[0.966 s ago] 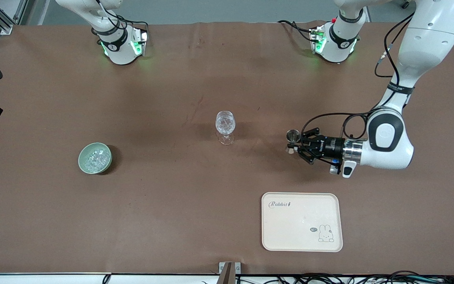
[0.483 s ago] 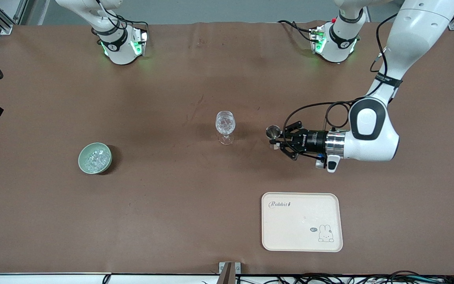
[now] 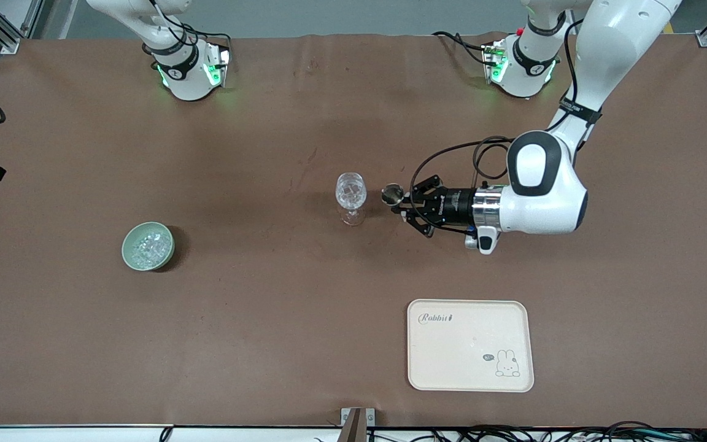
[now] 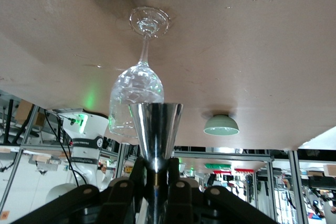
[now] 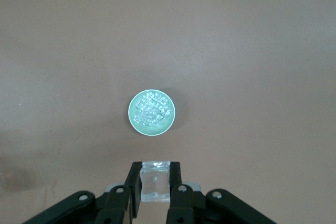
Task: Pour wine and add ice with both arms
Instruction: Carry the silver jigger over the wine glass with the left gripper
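Your left gripper is clamped on a small metal measuring cup, carried upright just beside the wine glass at mid-table, on the side toward the left arm's end. In the left wrist view the steel cone sits pinched between the black fingers, its rim close to the bowl of the glass but not yet over it. You cannot read from these frames whether the cup holds any liquid. The glass stands on its foot and glints as if something clear sits inside; whether that is ice, wine or only reflections cannot be told. Your right gripper is at the left edge of the front view; its own wrist camera shows it high above the table, over the green bowl, jaws squeezed on a clear, glassy block. The ice lies heaped in that bowl, toward the right arm's end of the table and a little nearer the front camera than the glass. A cream tray lies nearer the front camera, toward the left arm's end. Judgement: the pour looks about to start, with the cup needing to reach over the rim and tip; the held chunk then needs carrying across to the glass. Neither step looks finished.
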Controlling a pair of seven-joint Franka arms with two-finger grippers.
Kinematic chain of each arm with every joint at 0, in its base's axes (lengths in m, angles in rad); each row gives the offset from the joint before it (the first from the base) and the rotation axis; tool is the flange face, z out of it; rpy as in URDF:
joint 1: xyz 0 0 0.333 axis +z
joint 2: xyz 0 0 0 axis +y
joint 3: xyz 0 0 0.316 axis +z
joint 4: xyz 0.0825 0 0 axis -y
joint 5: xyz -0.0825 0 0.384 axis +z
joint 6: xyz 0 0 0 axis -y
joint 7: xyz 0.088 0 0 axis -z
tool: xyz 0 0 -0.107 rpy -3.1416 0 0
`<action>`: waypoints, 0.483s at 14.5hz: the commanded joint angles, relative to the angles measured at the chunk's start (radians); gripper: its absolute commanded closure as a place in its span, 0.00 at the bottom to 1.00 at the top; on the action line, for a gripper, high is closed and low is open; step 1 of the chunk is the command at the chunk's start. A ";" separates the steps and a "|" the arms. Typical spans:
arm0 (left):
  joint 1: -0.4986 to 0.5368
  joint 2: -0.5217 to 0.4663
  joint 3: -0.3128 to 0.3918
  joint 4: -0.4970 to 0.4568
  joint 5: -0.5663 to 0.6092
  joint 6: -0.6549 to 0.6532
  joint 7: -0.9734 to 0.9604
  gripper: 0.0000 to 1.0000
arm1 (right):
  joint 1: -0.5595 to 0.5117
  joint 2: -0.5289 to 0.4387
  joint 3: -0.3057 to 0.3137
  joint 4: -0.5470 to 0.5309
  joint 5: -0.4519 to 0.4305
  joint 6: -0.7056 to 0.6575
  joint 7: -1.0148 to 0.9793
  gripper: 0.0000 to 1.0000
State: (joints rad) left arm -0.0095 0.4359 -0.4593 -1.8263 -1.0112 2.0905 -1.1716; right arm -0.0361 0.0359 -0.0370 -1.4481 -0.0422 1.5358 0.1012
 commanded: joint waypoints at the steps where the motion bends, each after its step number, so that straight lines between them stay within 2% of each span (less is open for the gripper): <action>1: -0.026 -0.051 0.002 -0.036 0.052 0.034 -0.066 0.99 | -0.002 -0.007 0.003 -0.006 0.004 -0.006 -0.005 0.99; 7: -0.101 -0.048 0.002 -0.036 0.138 0.109 -0.170 0.99 | -0.002 -0.007 0.005 -0.006 0.004 -0.008 -0.003 0.99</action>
State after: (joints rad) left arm -0.0965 0.4163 -0.4595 -1.8414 -0.9038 2.1772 -1.3049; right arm -0.0359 0.0360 -0.0369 -1.4489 -0.0422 1.5332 0.1012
